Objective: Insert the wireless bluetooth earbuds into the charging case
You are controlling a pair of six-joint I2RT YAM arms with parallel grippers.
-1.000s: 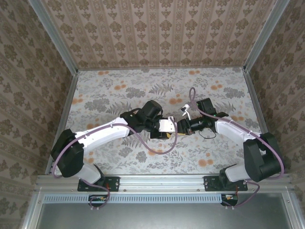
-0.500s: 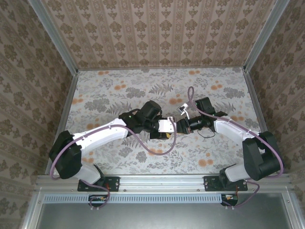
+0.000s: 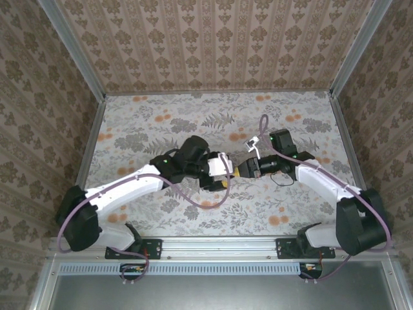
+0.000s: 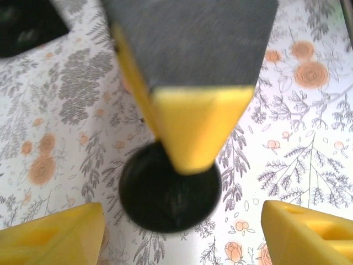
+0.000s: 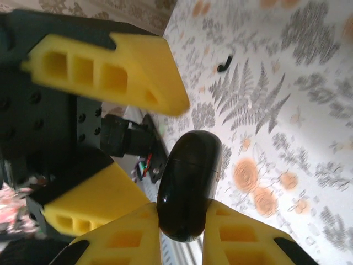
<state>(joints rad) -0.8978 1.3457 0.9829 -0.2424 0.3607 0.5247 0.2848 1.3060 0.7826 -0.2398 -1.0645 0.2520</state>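
Floral-printed surface (image 3: 161,123), enclosed by damask wallpaper (image 3: 213,39). At centre, a glossy, round-edged black disc (image 5: 187,182) is held edge-on, clamped between the blocky yellow right fingers (image 5: 132,237). The left fingers (image 4: 55,237), yellow wedges, stand spread wide on either side of the disc. One tiny hooked black earbud (image 5: 223,65) lies on the surface beyond the disc.

The round disc (image 5: 189,182) sits between the right jaws, left jaws just beside it.
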